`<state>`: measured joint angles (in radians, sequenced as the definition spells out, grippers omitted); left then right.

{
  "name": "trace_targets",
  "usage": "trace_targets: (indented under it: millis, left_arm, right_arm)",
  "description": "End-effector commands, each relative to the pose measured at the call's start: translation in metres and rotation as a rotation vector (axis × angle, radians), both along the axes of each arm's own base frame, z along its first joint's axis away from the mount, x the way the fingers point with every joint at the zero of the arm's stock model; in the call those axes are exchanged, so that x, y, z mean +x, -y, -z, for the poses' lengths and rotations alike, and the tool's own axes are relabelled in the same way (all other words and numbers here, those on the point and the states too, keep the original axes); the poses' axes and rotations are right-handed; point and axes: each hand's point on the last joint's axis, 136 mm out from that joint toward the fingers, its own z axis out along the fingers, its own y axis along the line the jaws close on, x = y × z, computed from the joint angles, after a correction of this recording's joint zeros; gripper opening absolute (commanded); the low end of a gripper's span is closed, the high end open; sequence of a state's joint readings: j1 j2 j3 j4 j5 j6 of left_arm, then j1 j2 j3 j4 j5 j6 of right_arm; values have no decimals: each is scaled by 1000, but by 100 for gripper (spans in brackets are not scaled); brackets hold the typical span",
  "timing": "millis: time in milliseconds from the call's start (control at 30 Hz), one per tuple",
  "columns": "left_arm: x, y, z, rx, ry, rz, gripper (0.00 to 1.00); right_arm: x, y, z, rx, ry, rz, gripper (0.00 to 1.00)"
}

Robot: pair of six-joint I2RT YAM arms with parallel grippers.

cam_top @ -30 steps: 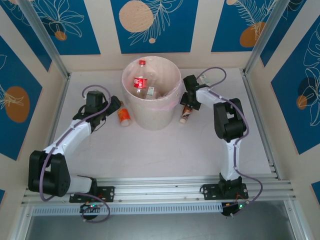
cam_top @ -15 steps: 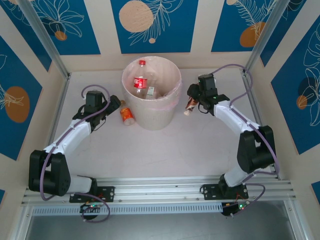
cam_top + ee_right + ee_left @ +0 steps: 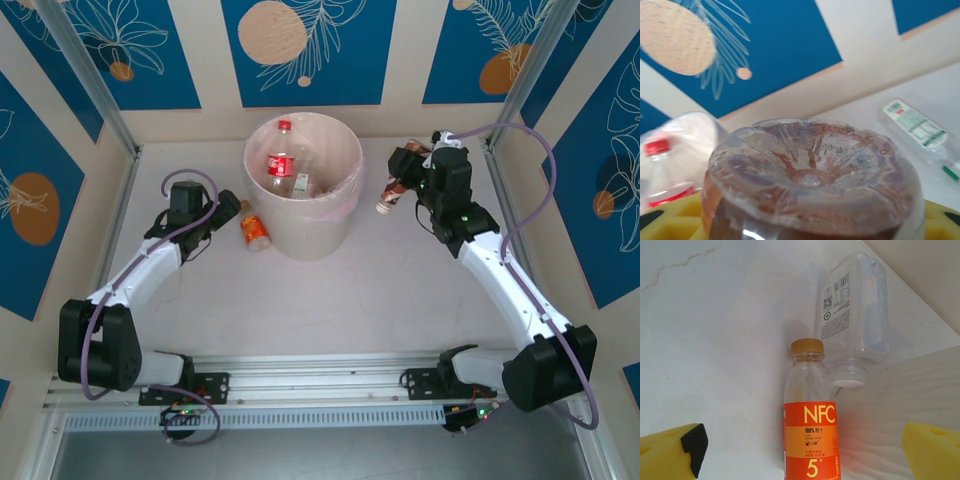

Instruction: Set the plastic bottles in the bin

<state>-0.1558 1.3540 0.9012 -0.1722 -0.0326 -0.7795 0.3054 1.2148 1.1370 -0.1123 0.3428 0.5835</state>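
The right gripper (image 3: 398,180) is clamped on a brown bottle (image 3: 387,200). The bottle hangs tilted with its white cap downward, to the right of the bin (image 3: 322,232) and outside its rim. In the right wrist view the bottle's base sits between the yellow finger pads (image 3: 677,216). The left gripper (image 3: 232,211) stands fully released near the table (image 3: 380,290), at the left side of the bin. An orange-labelled bottle (image 3: 810,437) lies on the table ahead of its spread fingers (image 3: 670,456), untouched. A clear bottle (image 3: 855,325) with a white cap lies just beyond it, against the bin wall. A red-labelled bottle lies inside the bin.
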Motion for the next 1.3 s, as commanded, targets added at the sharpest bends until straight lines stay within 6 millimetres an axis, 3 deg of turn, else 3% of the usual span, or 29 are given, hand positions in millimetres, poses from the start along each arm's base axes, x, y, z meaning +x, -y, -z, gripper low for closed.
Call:
trace_targets:
  millis: [0,167,267,333,467,567,700,900,1033,1100,1267]
  left_arm:
    - [0,-3,8,-31,-18,-8,100]
    - [0,-2,9,-46,-21,-8,100]
    - [1,0,9,-59,-22,-3,100]
    - [1,2,9,-70,-22,1,100]
    - [1,3,9,-84,-25,1,100]
    - [1,5,10,-99,-24,2,100]
    - [3,6,11,-114,-25,3,100]
    - [4,7,12,-121,-32,6,100]
    - [4,7,13,-122,-35,5,100]
    - [5,7,13,-123,-37,5,100]
    - [6,6,11,-123,-39,7,100]
  right_arm:
    - [-11,-26,-62,10,164,-132,46]
    - [-23,-53,-113,56,287,-245,46]
    - [-22,-75,-134,69,330,-343,46]
    - [-16,-95,-138,45,345,-422,46]
    - [7,-128,-130,-63,330,-453,46]
    - [32,-135,-112,-182,271,-367,46]
    - [49,-139,-89,-305,203,-316,47]
    - [58,-139,-64,-474,144,-263,53]
    - [59,-137,-49,-580,81,-233,69]
    - [60,-135,-48,-611,71,-211,78]
    - [57,-130,-54,-609,64,-180,81]
